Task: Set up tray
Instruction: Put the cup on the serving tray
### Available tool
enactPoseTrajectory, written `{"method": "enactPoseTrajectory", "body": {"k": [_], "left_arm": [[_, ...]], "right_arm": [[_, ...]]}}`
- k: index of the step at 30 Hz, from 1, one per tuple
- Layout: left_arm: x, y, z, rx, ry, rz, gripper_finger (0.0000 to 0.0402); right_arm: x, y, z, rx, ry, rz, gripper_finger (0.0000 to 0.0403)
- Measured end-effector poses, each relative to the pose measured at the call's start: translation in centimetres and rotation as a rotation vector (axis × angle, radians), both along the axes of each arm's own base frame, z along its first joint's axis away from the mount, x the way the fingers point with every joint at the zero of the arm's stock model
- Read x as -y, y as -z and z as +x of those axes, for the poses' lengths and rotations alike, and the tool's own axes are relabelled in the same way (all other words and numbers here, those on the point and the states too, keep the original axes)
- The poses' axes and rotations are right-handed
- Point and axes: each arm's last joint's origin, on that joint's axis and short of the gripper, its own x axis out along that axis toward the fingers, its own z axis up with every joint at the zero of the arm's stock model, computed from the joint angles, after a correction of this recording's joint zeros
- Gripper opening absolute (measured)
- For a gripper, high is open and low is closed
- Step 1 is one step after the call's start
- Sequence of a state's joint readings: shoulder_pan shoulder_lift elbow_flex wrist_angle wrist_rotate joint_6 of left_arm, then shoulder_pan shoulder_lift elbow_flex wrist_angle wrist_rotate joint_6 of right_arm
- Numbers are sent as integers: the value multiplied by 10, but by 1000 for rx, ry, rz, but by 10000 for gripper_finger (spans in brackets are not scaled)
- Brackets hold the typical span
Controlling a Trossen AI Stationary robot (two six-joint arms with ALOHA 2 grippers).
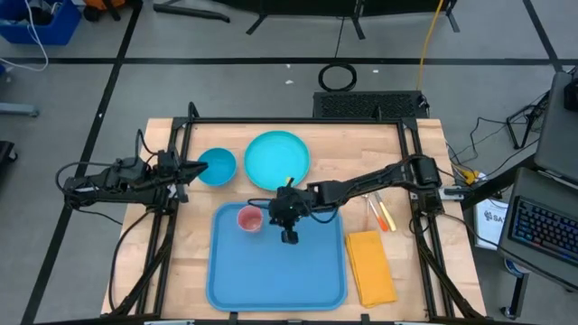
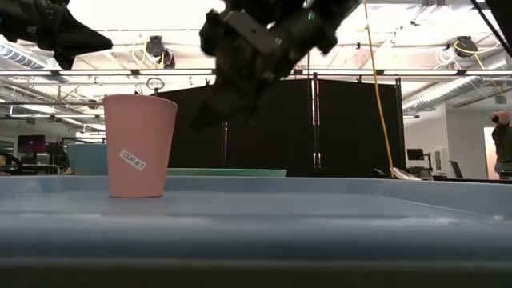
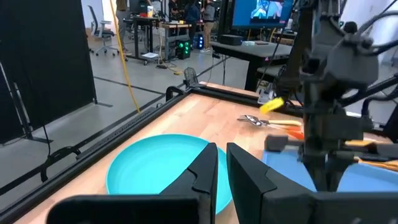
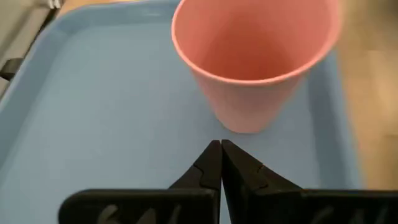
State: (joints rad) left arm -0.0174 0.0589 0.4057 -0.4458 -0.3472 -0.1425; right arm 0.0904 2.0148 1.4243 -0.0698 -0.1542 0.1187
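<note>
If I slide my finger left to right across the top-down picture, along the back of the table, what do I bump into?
Left gripper → blue bowl → cyan plate → right arm.

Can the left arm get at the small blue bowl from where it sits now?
Probably yes: the left gripper hangs right beside the blue bowl, with nothing between them. The right gripper is away over the tray.
</note>
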Motion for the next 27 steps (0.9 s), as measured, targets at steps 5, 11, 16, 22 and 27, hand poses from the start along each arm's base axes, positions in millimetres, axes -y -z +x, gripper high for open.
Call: {"method": "enactPoseTrajectory", "body": {"k": [5,11,16,22,27], "left_arm": [[0,0,0,4,10,-12,35],[0,0,0,4,8,-11,35],[0,0,0,3,14,-11,35],[0,0,0,4,13,-12,35],[0,0,0,4,13,-12,35]], "right_arm": [[7,13,0,-49,44,-5,0],[2,21,10,11,2,55,0],[3,40,14,-14,14,88,0],[2,42,18,29,7,85,0],[2,39,20,68,2,82,0]]}}
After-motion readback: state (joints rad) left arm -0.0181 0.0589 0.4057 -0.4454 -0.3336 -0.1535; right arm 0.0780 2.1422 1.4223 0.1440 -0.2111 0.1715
